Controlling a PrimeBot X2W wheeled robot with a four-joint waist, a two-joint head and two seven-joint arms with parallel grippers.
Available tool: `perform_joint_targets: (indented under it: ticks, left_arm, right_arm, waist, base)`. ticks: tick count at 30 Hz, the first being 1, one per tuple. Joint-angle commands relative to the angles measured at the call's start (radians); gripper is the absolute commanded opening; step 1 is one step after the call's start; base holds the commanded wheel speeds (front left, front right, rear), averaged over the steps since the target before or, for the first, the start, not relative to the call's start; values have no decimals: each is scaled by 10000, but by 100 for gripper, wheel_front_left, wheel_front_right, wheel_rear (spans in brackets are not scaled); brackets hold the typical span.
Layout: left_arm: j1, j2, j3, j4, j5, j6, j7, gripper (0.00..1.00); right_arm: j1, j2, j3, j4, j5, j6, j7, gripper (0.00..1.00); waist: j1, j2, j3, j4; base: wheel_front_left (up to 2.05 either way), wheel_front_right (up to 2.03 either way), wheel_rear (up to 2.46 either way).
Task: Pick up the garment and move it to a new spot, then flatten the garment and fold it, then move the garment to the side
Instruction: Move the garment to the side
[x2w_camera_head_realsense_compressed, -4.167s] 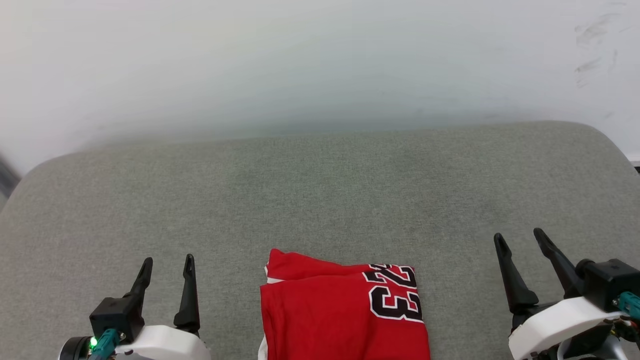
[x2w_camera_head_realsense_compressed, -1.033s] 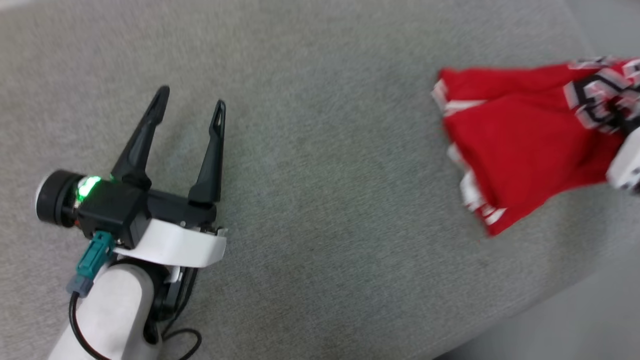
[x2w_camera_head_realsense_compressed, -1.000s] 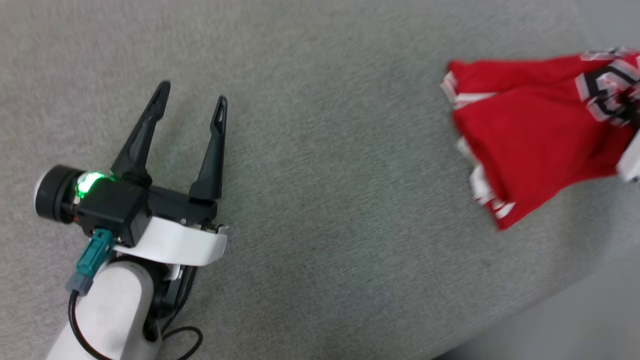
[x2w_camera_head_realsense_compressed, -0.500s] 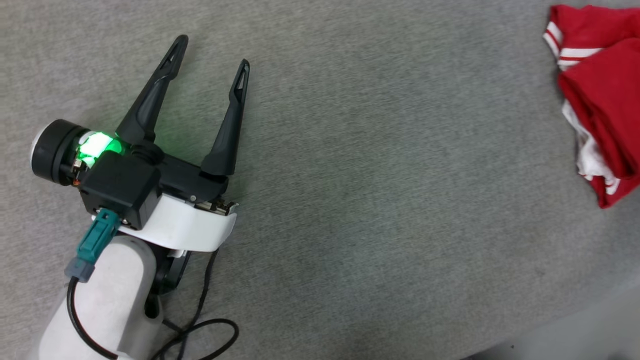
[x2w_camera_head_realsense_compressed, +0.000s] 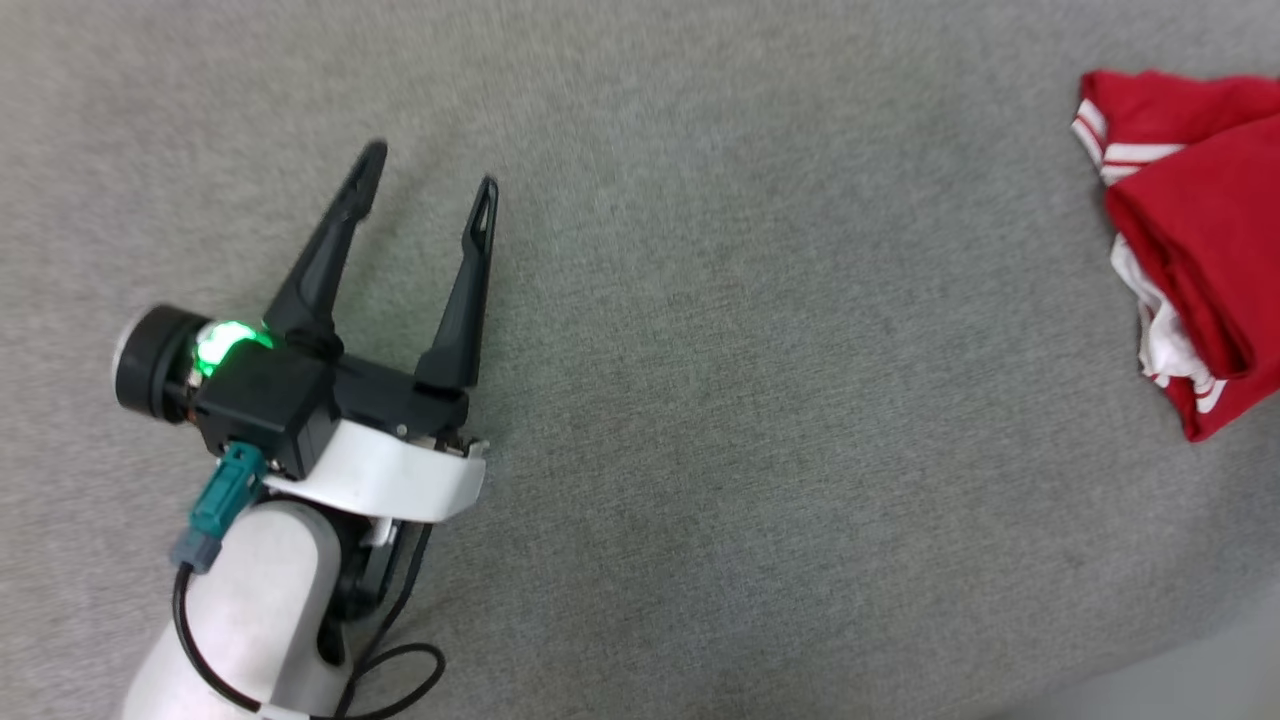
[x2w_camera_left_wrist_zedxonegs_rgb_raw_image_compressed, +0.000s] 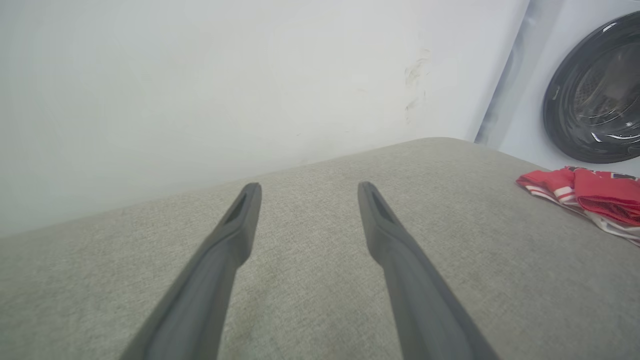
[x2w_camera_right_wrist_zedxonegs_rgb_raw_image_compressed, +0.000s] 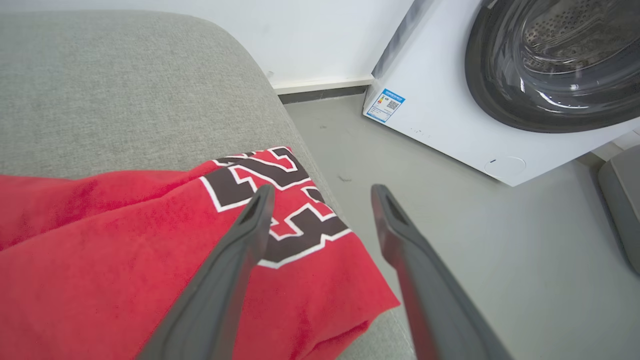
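Head view has the left gripper (x2w_camera_head_realsense_compressed: 428, 168) spread wide over the grey cushion (x2w_camera_head_realsense_compressed: 750, 400), gripping nothing, and the garment (x2w_camera_head_realsense_compressed: 1200, 230) lies folded at the cushion's right edge. Right wrist view: right gripper (x2w_camera_right_wrist_zedxonegs_rgb_raw_image_compressed: 322, 192) wide apart, empty, above the garment's lettered corner, washing machine (x2w_camera_right_wrist_zedxonegs_rgb_raw_image_compressed: 440, 115) beyond.

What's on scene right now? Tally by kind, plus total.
Garment: 1, red jersey, folded.
Grippers: 2, left gripper and right gripper, both open.
Washing machine: 1.
Grey cushion: 1.
Total: 5.
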Motion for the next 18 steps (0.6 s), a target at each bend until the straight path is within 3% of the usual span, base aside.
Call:
perform_joint_targets:
  ticks: [1, 10, 18]
  left_arm:
    - [295, -75, 19, 144, -81, 99, -107, 100]
    - [1575, -467, 98, 760, -485, 557, -366, 100]
    - [2512, -698, 226, 1290, -799, 844, -504, 100]
  right_arm:
    - [345, 165, -17, -138, -97, -11, -206, 100]
    - [2472, 865, 426, -1958, -18, -11, -837, 100]
    - [4846, 1902, 958, -4604, 500, -11, -303, 100]
  waist:
    - [-1, 0, -709, 107]
    - [-1, 0, -2550, 493]
    - [-1, 0, -3777, 1166]
  base:
    - [0, 0, 0]
    - [0, 0, 0]
    - [0, 0, 0]
